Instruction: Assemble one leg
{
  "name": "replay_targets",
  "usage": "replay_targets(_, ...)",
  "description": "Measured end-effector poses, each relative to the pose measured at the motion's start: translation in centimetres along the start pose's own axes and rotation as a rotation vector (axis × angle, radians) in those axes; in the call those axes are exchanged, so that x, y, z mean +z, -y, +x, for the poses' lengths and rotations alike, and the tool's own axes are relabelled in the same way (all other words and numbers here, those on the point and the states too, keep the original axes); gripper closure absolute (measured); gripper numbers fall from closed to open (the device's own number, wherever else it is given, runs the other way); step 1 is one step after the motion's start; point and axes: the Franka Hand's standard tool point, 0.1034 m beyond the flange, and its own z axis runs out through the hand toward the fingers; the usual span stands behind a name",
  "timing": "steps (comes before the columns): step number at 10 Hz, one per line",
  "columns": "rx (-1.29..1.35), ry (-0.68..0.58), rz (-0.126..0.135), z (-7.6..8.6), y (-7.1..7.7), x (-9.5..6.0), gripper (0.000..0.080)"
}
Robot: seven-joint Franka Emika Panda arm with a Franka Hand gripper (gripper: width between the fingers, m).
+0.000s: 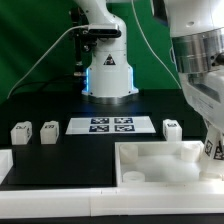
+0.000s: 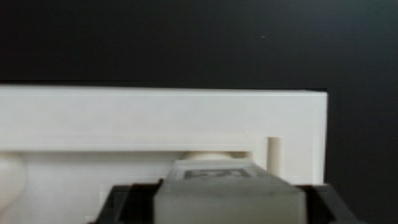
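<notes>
White panel (image 1: 150,150) lies foremost in the exterior view, the gripper (image 1: 212,152) poised at its near right corner; wrist view shows the jaws pinching the leg (image 2: 221,180) just above the panel's corner: insertion apparently in hand, next requiring alignment, lowering and twisting home.

1. Counter (image 1: 70,165): black
2. Three loose legs (image 1: 48,130): white, black-and-white square tags
3. Marker board (image 1: 110,125): white, four black-and-white tags
4. Panel (image 1: 160,165): plain white
5. Between black jaws, the held leg (image 2: 221,185): greyish-white, tagged
6. Arm base (image 1: 108,85): white, blue glow
</notes>
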Motion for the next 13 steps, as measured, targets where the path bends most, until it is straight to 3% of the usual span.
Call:
replay_targets(1, 0.050, 0.010, 0.025, -0.02, -0.04, 0.01, 0.0503)
replay_targets(2, 0.014, 0.011, 0.021, -0.06, -0.09, 0.02, 0.0503)
replay_targets(3, 0.005, 0.011, 0.020, -0.08, -0.13, 0.07, 0.0424)
replay_targets(4, -0.055, 0.010, 0.018, -0.10, -0.17, 0.10, 0.0424)
replay_targets(5, -0.111, 0.013, -0.001, -0.19, -0.49, 0.19, 0.0247)
replay_targets(6, -0.223, 0.011, -0.015, -0.22, -0.65, 0.19, 0.0247)
replay_targets(7, -0.437, -0.003, -0.027, -0.51, -0.66, 0.11, 0.0167)
replay_targets(11, -0.888, -0.008, -0.036, -0.69, -0.66, 0.15, 0.0150)
replay_targets(13, -1.276, -0.047, -0.068, -0.12, -0.58, 0.26, 0.0150)
